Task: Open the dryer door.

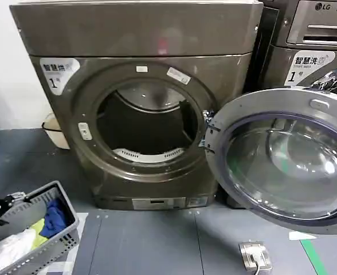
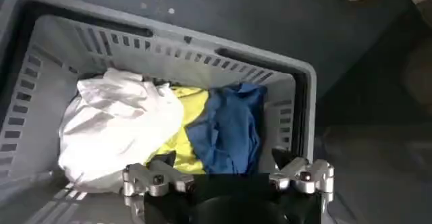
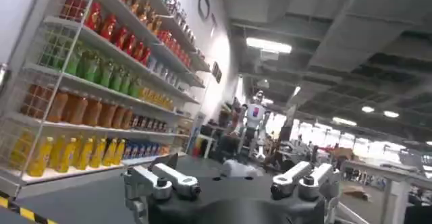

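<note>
Dryer door (image 1: 283, 160) hangs swung wide open to the right of the dryer (image 1: 137, 103), hinged at the right edge of the round opening, its grey inner frame and tinted glass bowl facing forward and its far edge running past the right side of the head view. The drum opening (image 1: 145, 123) is exposed, dark inside, with a pale perforated strip along its lower lip. A second machine (image 1: 306, 46) with an LG mark stands behind the open door at upper right. On the grey floor (image 1: 151, 240) at lower left sits a grey laundry basket (image 1: 28, 229), and a small metal fitting (image 1: 254, 255) lies on the floor below the door. The left gripper (image 2: 228, 176) hangs over that basket in the left wrist view, its fingers (image 2: 150, 178) spread wide apart and holding nothing; beneath them lie a white cloth (image 2: 118, 127), a yellow cloth (image 2: 179, 137) and a blue cloth (image 2: 229, 127) bunched side by side. The right gripper (image 3: 229, 181) points away from the machines toward the room, its fingers (image 3: 169, 181) also spread wide and empty, with shelves of coloured bottles (image 3: 88, 77) running along the wall beyond it.
</note>
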You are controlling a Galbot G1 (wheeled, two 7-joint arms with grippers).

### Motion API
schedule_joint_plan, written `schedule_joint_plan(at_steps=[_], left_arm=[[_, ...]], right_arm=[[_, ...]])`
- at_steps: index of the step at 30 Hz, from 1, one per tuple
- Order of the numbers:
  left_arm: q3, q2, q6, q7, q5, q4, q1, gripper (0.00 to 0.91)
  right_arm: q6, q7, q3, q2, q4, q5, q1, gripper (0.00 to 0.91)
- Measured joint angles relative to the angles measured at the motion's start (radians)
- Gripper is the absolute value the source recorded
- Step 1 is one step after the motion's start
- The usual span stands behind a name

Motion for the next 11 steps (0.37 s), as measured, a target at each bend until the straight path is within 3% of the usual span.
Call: schedule_joint_plan(at_steps=[11], left_arm=[[-0.001, 0.002, 0.000, 0.000, -0.005, 0.001, -0.001, 0.907]], right_arm=[[0.008, -0.004, 0.000, 0.002, -0.008, -0.003, 0.000, 0.907]])
